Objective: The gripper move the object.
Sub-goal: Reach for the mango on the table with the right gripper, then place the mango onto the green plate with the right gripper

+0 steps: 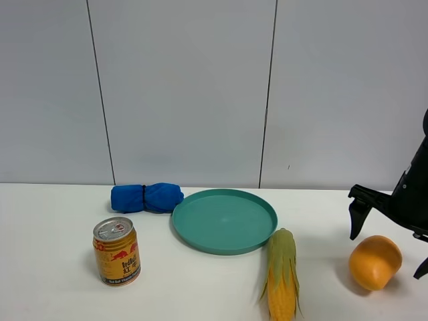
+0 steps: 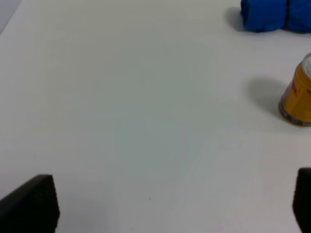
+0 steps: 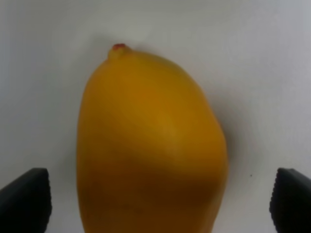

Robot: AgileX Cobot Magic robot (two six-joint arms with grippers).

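Observation:
The orange-yellow mango (image 1: 374,262) lies on the white table at the front right. It fills the right wrist view (image 3: 150,136), with its small stem nub pointing away from the camera. My right gripper (image 1: 386,255) is open and low over it, with one black finger on each side of the fruit (image 3: 158,199). I cannot tell if the fingers touch it. My left gripper (image 2: 165,204) is open and empty above bare table. It is out of the exterior view.
A teal plate (image 1: 200,231) sits mid-table. A corn cob with green husk (image 1: 282,274) lies between the plate and the mango. A gold drink can (image 1: 116,251) (image 2: 297,94) stands front left, with a blue cloth bundle (image 1: 147,198) (image 2: 274,14) behind it.

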